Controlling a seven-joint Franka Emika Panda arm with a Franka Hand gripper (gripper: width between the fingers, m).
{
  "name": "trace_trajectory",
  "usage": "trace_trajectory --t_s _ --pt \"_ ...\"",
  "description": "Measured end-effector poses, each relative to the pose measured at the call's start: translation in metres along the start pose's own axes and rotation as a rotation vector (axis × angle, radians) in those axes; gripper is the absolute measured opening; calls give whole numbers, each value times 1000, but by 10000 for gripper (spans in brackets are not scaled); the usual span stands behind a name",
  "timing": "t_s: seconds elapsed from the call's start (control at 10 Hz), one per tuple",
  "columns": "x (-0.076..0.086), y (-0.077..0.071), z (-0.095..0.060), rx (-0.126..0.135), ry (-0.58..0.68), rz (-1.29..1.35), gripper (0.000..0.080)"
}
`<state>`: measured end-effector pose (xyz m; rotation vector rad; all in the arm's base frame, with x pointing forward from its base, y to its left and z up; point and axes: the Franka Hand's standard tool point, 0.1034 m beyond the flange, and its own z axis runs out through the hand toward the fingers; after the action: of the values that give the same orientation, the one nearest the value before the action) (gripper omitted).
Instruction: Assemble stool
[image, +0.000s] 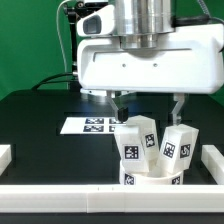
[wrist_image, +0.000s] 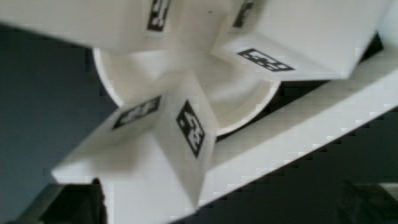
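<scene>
The stool stands upside down near the table's front. Its round seat disc (image: 150, 181) lies flat, and tagged white leg blocks rise from it: a left leg (image: 135, 142), a back leg and a right leg (image: 178, 146). My gripper (image: 149, 108) hangs directly above them, open wide, with one fingertip near a leg top, the other clear of the legs, and nothing between the fingers. I cannot tell whether a finger touches a leg. The wrist view looks straight down on the seat disc (wrist_image: 121, 92), from which a near leg (wrist_image: 164, 135), a second leg (wrist_image: 270, 55) and a third leg (wrist_image: 157, 14) fan out.
The marker board (image: 92, 125) lies flat behind the stool on the exterior view's left. Plain white bars line the front edge (image: 60, 196) and the right side (image: 212, 160), close to the stool. A short white block (image: 5, 155) sits at the left edge.
</scene>
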<state>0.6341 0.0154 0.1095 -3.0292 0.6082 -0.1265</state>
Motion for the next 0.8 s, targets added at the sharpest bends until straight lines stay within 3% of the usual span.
trace_trajectory --t_s 0.5,0.8 --pt "1 3 0 -8 4 -347 649" --pt "4 10 0 -28 0 -680 649"
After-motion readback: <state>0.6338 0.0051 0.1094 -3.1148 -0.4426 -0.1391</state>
